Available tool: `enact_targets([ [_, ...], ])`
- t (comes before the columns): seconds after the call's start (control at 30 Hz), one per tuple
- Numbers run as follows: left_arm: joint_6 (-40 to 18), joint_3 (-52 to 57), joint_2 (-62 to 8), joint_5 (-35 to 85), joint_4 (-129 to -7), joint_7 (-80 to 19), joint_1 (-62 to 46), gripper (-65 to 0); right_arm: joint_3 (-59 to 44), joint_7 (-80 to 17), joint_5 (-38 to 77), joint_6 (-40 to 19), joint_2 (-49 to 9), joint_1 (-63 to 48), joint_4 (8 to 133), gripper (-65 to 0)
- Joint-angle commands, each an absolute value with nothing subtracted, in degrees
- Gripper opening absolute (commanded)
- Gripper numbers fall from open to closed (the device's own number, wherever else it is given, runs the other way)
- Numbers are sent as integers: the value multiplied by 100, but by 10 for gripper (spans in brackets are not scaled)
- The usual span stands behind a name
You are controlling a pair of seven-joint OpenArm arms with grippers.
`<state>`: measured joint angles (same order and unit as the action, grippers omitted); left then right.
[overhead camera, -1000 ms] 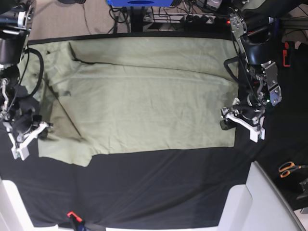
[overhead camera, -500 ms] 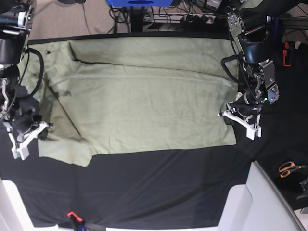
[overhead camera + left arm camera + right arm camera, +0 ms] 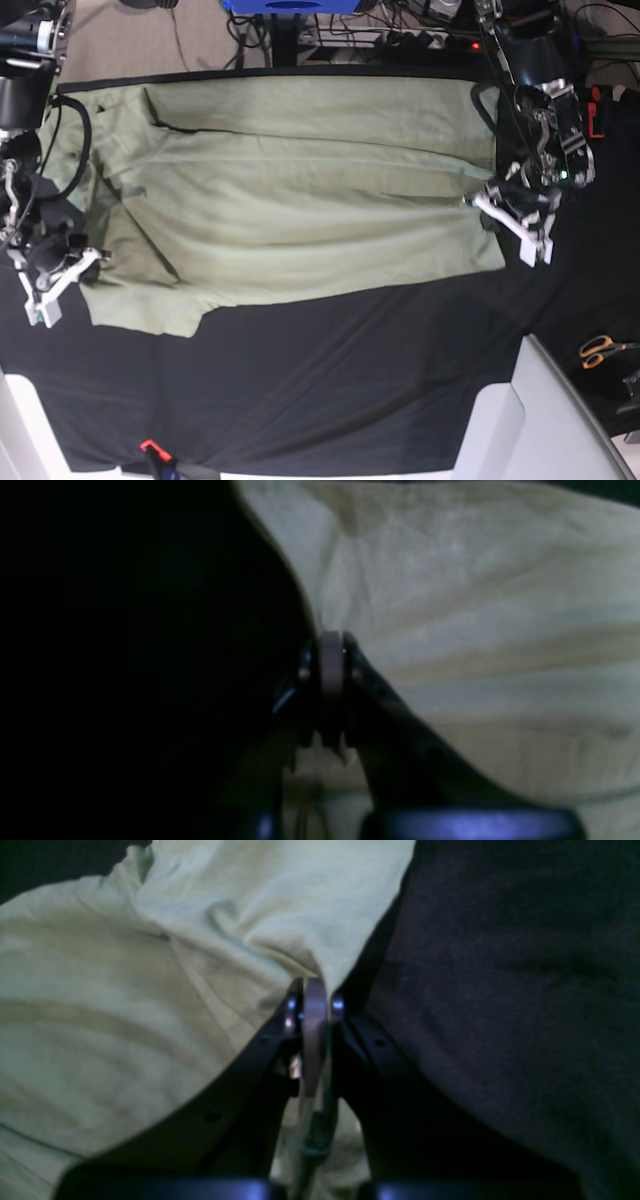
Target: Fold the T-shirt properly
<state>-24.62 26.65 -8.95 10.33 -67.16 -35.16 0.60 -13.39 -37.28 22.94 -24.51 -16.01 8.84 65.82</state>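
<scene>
Pinching T-shirt (image 3: pixel 290 190) edges, left hand (image 3: pixel 497 209) closed, right hand (image 3: pixel 72 265) closed

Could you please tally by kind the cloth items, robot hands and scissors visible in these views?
T-shirt: 1
Black cloth: 1
Robot hands: 2, the left hand and the right hand, each pinching an edge of the shirt
Scissors: 1
Total: 5
</scene>
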Motion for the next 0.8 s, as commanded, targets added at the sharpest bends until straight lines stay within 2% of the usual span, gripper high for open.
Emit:
enact_targets([
  [0.0,-2475,2686,-980,1059,-6826,-3477,4,-650,-1367,-3609,2369,-2484,-1701,1007,6695,-648],
  [0.3,-2475,2686,-980,1059,-7011,-3486,-207,-650,-1341,-3609,2369,-2484,-1701,998,6695,-648],
  [0.33,-2475,2686,-980,1059,-7055,-3486,-207,-612,-1341,-3609,2369,-2484,-1701,998,6695,-648],
  [0.43,-2475,2686,-980,1059,-7301,-3486,-242,-352,-1332,-3609,2369,-2484,-1701,998,6695,-648],
  [0.53,-2475,2844,-989,1059,-7521,-3486,-242,-183,-1332,-3653,2369,-2484,-1701,998,6695,-648],
  [0.6,-2475,3152,-980,1059,-7653,-3486,-233,-133,-1341,-3767,2369,-2484,-1701,998,6695,-648],
  [0.77,-2475,3495,-989,1033,-7433,-3468,48,-133,-1358,-3776,2369,-2484,-1701,998,6695,-648],
])
